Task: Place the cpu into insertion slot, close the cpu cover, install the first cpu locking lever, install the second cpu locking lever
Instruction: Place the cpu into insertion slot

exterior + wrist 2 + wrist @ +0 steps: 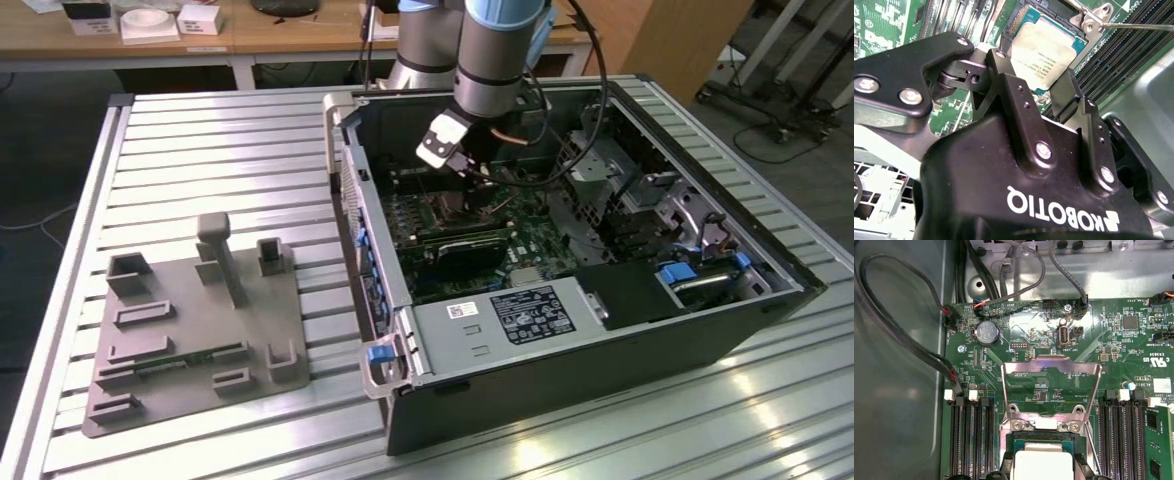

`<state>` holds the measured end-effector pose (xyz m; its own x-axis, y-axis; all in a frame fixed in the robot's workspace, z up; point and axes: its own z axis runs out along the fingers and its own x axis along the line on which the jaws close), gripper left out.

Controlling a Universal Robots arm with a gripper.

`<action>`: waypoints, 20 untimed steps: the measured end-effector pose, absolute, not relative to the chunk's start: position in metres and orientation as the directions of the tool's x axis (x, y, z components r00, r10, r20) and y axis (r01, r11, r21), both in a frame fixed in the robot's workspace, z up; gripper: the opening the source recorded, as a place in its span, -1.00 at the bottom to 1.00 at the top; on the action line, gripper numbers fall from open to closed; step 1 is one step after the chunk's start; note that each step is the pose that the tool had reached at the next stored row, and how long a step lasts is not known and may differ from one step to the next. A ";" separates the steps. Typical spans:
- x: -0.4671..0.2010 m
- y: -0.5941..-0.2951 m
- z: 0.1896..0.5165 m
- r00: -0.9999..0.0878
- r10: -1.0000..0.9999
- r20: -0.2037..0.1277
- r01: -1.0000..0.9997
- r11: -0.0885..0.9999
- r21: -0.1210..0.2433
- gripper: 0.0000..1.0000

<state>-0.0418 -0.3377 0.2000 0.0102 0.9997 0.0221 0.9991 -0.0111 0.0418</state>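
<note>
The cpu point(1046, 47), a flat chip with a pale metal top, lies in the insertion slot point(1008, 447) on the green board. My gripper point(1036, 75) is shut on the cpu, with one black finger point(1004, 65) at one edge and the other finger point(1069, 92) at the opposite edge. The cpu point(1041, 462) also shows in the first wrist view. The cpu cover point(1051, 365), a silver frame, stands swung open beyond the slot. A thin locking lever point(1139, 25) sticks out beside the cover's hinge. In the exterior view my gripper point(461, 170) reaches down into the open computer case point(747, 330).
Long black memory slots point(970, 440) flank the socket on both sides. Cables point(914, 340) run along the case wall by the board. A grey box with a white label point(514, 315) sits at the case front. A grey fixture plate point(200, 330) lies on the slatted table.
</note>
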 end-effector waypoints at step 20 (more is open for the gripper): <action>-0.041 -0.338 0.200 0.010 1.000 0.022 1.000 -0.011 0.023 0.08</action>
